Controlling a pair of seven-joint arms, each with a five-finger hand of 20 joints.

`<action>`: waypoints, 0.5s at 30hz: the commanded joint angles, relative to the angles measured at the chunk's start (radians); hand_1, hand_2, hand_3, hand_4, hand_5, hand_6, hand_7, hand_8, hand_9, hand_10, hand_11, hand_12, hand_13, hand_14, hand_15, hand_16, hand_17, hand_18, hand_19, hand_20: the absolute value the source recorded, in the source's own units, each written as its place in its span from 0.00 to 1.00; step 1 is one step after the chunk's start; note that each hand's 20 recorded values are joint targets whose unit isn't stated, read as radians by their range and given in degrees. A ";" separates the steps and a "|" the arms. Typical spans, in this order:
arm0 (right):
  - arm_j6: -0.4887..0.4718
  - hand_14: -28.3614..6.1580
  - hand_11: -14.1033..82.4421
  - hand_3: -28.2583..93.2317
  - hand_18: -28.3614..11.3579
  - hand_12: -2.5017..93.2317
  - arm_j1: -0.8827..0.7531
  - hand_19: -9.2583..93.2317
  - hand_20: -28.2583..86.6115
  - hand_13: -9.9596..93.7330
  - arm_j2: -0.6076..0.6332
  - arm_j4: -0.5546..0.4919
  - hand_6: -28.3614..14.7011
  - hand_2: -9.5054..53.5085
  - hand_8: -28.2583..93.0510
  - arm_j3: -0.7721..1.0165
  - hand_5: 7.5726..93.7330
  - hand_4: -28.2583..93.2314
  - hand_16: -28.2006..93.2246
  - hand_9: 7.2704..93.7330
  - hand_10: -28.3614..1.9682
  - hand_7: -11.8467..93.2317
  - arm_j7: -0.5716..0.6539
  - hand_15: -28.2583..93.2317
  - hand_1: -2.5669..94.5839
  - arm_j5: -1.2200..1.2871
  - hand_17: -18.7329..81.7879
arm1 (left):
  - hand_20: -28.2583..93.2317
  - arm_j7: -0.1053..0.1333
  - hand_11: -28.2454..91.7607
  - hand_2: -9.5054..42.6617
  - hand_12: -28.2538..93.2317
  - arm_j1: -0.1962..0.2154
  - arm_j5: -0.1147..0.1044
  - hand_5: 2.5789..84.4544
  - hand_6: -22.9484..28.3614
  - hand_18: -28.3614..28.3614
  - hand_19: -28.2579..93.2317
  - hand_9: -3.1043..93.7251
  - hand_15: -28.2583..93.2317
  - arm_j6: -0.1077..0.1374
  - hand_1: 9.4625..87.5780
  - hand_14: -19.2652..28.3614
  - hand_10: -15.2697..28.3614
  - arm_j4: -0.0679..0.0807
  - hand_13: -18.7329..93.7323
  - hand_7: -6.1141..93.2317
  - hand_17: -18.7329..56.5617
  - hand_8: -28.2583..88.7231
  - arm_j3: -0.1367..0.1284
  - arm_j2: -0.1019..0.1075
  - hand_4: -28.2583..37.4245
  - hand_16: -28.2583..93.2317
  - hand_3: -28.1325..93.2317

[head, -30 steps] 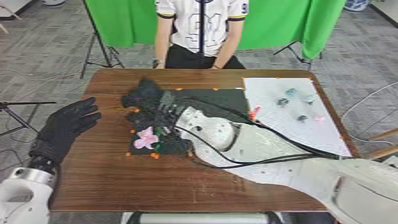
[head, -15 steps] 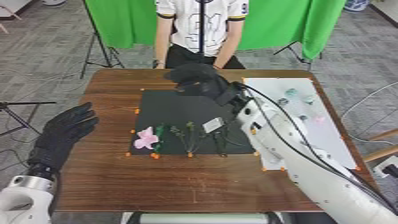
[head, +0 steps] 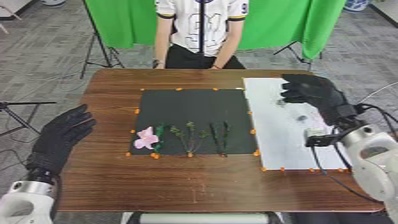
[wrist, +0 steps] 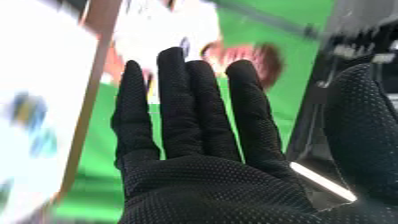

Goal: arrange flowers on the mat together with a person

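- Hands: two, the robot's left and right.
- Left hand: at the left edge of the table; fingers loosely extended, nothing seen in them.
- Right hand: above the far part of the white mat. In the wrist view its fingers are straight and spread a little, thumb well out to the side; hold: nothing.
- Mats: two, side by side; black mat at left, white mat at right.
- Pink flower: count one, at the near left corner of the black mat.
- Green stem: count one, upright in the view, just beside the pink flower on its right; whether joined, cannot tell.
- Sprig: count one, branching, right of the green stem, near edge of the black mat.
- Dark stems: count two, thin, roughly parallel, apart, right of the sprig.
- Small flowers: at least two on the white mat, near the right hand; total uncertain, view partly covered by hand and arm.
- Orange bits: several along the edges of both mats.
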 commanded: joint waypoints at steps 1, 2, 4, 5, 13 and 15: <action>-0.004 0.46 0.28 0.93 0.20 0.27 -0.284 0.56 0.49 0.46 -0.324 -0.088 0.56 0.21 0.15 0.158 0.44 0.02 0.43 0.42 0.44 0.26 0.018 0.47 0.20 -0.054 0.31 | 0.29 -0.009 0.44 0.16 0.37 -0.039 0.021 0.42 0.54 0.86 0.64 0.36 0.50 -0.042 0.22 0.71 0.62 0.034 0.41 0.25 0.18 0.17 0.046 -0.069 0.03 0.23 0.82; -0.002 0.46 0.28 0.93 0.19 0.27 -0.296 0.56 0.49 0.46 -0.336 -0.093 0.56 0.21 0.15 0.167 0.44 0.02 0.43 0.42 0.44 0.26 0.013 0.47 0.20 -0.050 0.31 | 0.29 -0.025 0.44 0.16 0.37 -0.042 0.029 0.42 0.54 0.86 0.64 0.36 0.50 -0.062 0.22 0.71 0.62 0.038 0.41 0.25 0.18 0.17 0.043 -0.075 0.03 0.23 0.82; 0.009 0.46 0.28 0.93 0.19 0.27 -0.327 0.56 0.49 0.46 -0.346 -0.108 0.56 0.21 0.15 0.189 0.44 0.03 0.43 0.42 0.44 0.26 0.002 0.47 0.20 -0.045 0.31 | 0.29 -0.036 0.43 0.16 0.37 -0.056 0.045 0.42 0.54 0.86 0.64 0.36 0.50 -0.060 0.22 0.71 0.62 0.043 0.41 0.24 0.18 0.17 0.056 -0.073 0.03 0.23 0.82; 0.020 0.46 0.28 0.94 0.19 0.27 -0.336 0.56 0.49 0.46 -0.352 -0.114 0.56 0.21 0.15 0.200 0.44 0.03 0.43 0.42 0.44 0.26 -0.003 0.47 0.20 -0.051 0.31 | 0.29 -0.040 0.43 0.16 0.37 -0.074 0.059 0.42 0.54 0.86 0.64 0.36 0.50 -0.061 0.22 0.71 0.62 0.048 0.41 0.24 0.18 0.17 0.065 -0.073 0.04 0.23 0.82; 0.044 0.46 0.29 0.94 0.19 0.27 -0.353 0.57 0.49 0.47 -0.388 -0.110 0.57 0.20 0.15 0.207 0.45 0.03 0.43 0.43 0.44 0.28 -0.058 0.49 0.20 0.059 0.31 | 0.29 -0.062 0.43 0.16 0.37 -0.095 0.061 0.42 0.54 0.86 0.64 0.36 0.50 -0.073 0.22 0.71 0.62 0.048 0.41 0.24 0.18 0.17 0.109 -0.074 0.03 0.23 0.82; 0.027 0.47 0.29 0.94 0.19 0.27 -0.362 0.57 0.49 0.47 -0.402 -0.115 0.57 0.20 0.15 0.216 0.45 0.03 0.43 0.43 0.44 0.28 -0.058 0.49 0.20 0.046 0.31 | 0.29 -0.072 0.44 0.16 0.37 -0.101 0.070 0.42 0.54 0.86 0.64 0.36 0.50 -0.095 0.22 0.71 0.62 0.053 0.41 0.24 0.18 0.17 0.115 -0.079 0.03 0.23 0.83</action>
